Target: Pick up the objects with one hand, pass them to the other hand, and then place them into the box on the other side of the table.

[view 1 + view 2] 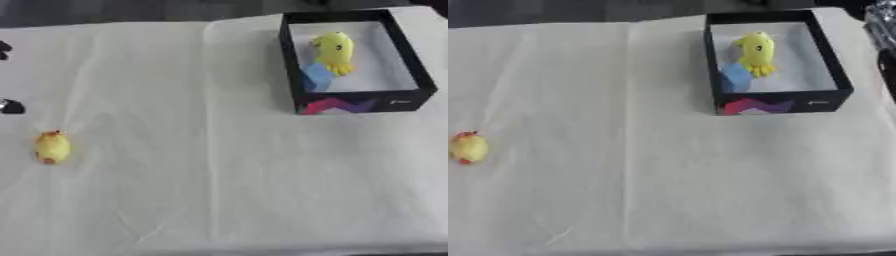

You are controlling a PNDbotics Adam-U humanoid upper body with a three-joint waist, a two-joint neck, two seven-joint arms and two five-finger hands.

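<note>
1. Fingers of the left hand (10, 106) are showing only as two small dark parts at the left edge of the left eye view, one above the other. I cannot tell if they are released or clenched, and they are touching none of the toys.
2. A small yellow toy (52, 147) with orange spots at its top and bottom is lying on the desk (219, 175) in the middle left of the frame. It is sitting below the dark parts and apart from them.
3. A white cloth with some folds is covering the desk.
4. A black box (296, 75) with a white inside is standing in the upper right of the frame, well apart from the small yellow toy. Its front wall is carrying a pink and purple pattern.
5. A bigger yellow toy (333, 51) with short legs at its lower end is lying inside the box, close to the middle.
6. A blue block (316, 77) is resting in the box too, in the lower left corner, just beside the bigger yellow toy and leaning to the left wall.
7. A dark shape (885, 47) is standing at the upper right edge of the right eye view, beside the box; I cannot tell what it is.
</note>
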